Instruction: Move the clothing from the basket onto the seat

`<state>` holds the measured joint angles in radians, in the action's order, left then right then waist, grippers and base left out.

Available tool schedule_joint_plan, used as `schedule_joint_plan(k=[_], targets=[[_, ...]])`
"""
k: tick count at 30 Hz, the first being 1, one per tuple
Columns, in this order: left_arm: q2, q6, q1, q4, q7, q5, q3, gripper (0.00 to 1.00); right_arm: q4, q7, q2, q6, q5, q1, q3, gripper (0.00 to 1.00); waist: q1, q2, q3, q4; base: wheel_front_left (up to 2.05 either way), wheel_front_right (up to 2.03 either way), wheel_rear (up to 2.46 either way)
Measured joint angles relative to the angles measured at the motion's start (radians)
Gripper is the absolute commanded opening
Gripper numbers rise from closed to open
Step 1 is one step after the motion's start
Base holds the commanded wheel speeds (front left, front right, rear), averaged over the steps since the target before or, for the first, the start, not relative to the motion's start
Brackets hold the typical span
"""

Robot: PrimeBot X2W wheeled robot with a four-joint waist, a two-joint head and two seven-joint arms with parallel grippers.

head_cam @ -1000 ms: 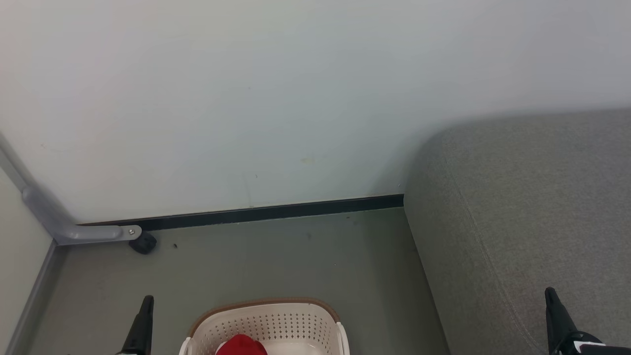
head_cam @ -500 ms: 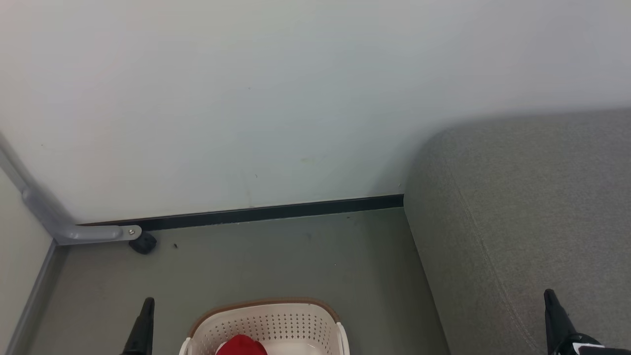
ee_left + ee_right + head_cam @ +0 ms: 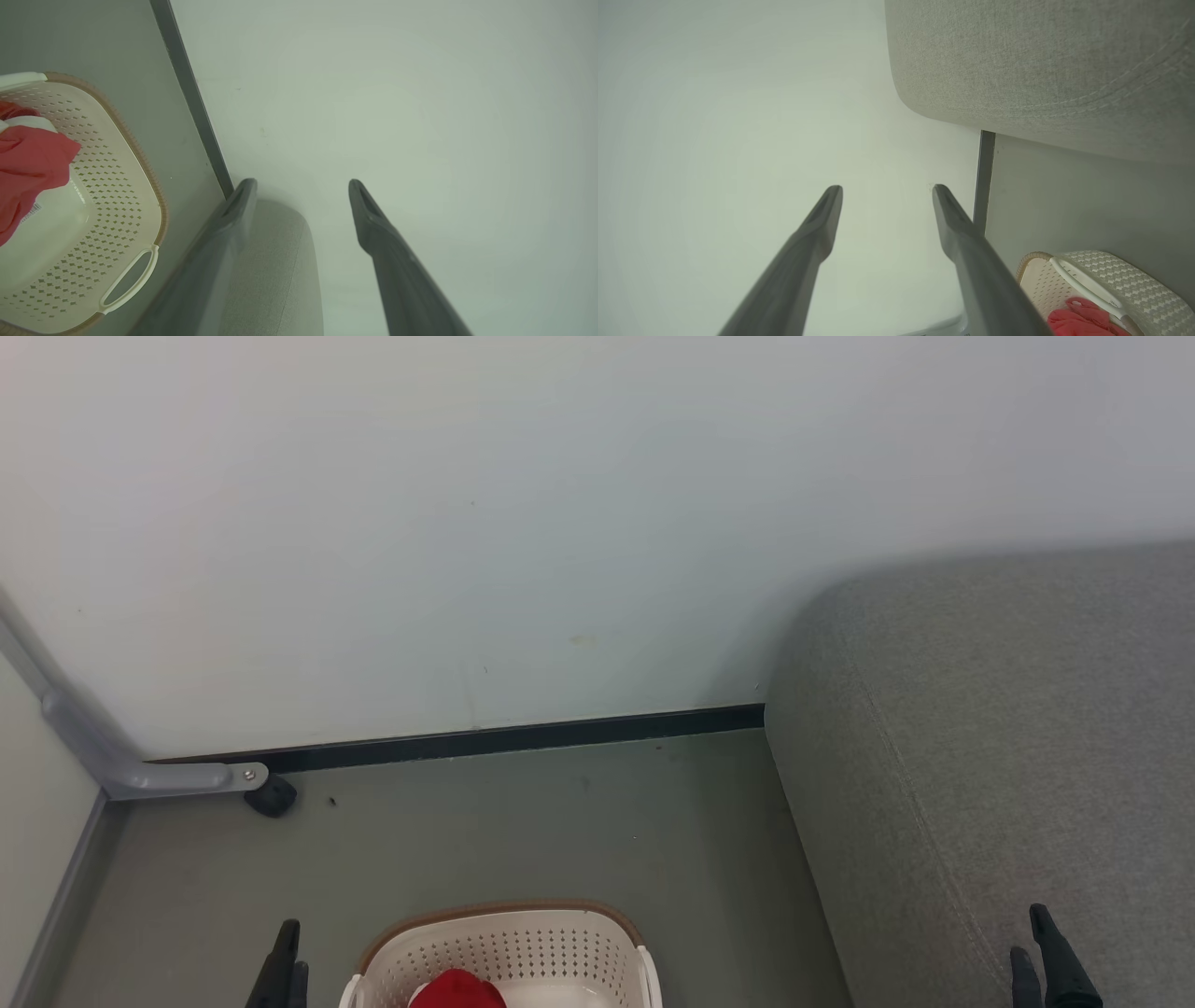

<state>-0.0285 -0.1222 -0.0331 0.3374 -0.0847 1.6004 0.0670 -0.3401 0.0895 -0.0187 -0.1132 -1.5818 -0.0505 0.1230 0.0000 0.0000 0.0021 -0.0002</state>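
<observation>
The cream-white basket (image 3: 509, 947) with a brown rim stands on the floor at the bottom middle of the head view, and red clothing (image 3: 457, 989) lies inside it. Both wrist views show the basket (image 3: 112, 196) (image 3: 1106, 275) and the red clothing (image 3: 28, 168) (image 3: 1083, 319) too. The grey sofa seat (image 3: 1008, 756) rises at the right. My left gripper (image 3: 289, 952) hangs in the air left of the basket, open and empty (image 3: 302, 184). Over the seat's front corner is my right gripper (image 3: 1036, 943), also open with nothing between its fingers (image 3: 887, 189).
A pale wall with a dark baseboard (image 3: 504, 739) closes the floor behind the basket. At the left, a grey metal frame leg (image 3: 140, 775) with a small black caster (image 3: 272, 796) stands against the wall. Grey floor (image 3: 560, 831) lies between basket and wall.
Both grippers have sunk a little toward the bottom edge of the head view, and each now shows two fingertips instead of one. The basket and clothing have not moved.
</observation>
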Motion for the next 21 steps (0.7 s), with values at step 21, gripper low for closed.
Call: schedule_joint_plan(k=[21], targets=[[-0.023, 0.0, -0.007, -0.03, 0.086, -0.147, -0.051, 1.0, 0.009, -0.085, -0.057, 0.0, 0.227, -0.018, -0.09, 1.0, 0.0, 0.0, 0.0, 0.001, 0.0, 0.0, 0.0]])
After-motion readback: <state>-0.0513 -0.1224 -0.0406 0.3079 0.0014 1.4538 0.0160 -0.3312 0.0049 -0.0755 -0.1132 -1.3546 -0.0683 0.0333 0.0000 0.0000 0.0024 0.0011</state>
